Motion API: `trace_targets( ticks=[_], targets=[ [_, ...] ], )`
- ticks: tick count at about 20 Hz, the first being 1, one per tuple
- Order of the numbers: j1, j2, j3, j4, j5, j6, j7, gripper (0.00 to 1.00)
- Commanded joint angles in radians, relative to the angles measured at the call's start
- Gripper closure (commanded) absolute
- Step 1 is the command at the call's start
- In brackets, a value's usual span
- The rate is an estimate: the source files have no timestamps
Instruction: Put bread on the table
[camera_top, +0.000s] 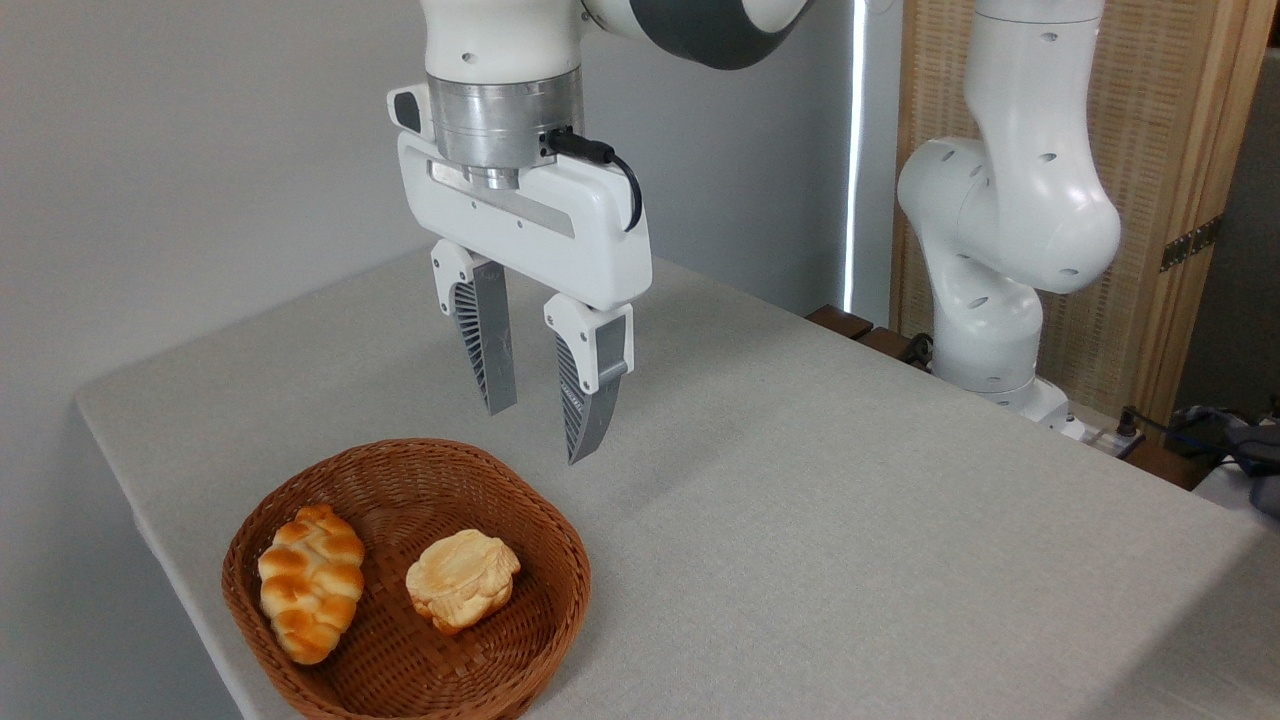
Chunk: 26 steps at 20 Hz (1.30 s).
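Pincer (540, 432): empty, fingers wide apart, hanging above the basket (300, 660) rim. Bread (462, 579): in basket, below and slightly left of pincer; not yet on tabletop (850, 520).

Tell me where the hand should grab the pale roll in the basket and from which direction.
Probably from straight above, fingers closing across the bread's narrower middle. It lies flat in the wicker basket whose raised rim blocks side approaches, and the braided loaf sits apart on its left. The hand hangs open above.
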Motion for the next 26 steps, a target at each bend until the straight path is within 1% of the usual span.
trace_targets(
  ticks=[1,17,20,24,26],
  targets=[
    [-0.007,-0.001,0.011,0.013,0.009,-0.042,-0.009,0.00],
    [-0.008,-0.003,0.011,0.012,0.006,-0.045,-0.013,0.00],
    [-0.010,0.002,0.008,0.012,0.006,-0.060,-0.012,0.00],
    [-0.010,0.010,0.002,0.010,0.004,-0.034,-0.007,0.00],
    [-0.013,0.017,0.001,0.010,0.006,0.003,-0.007,0.00]
  ],
)
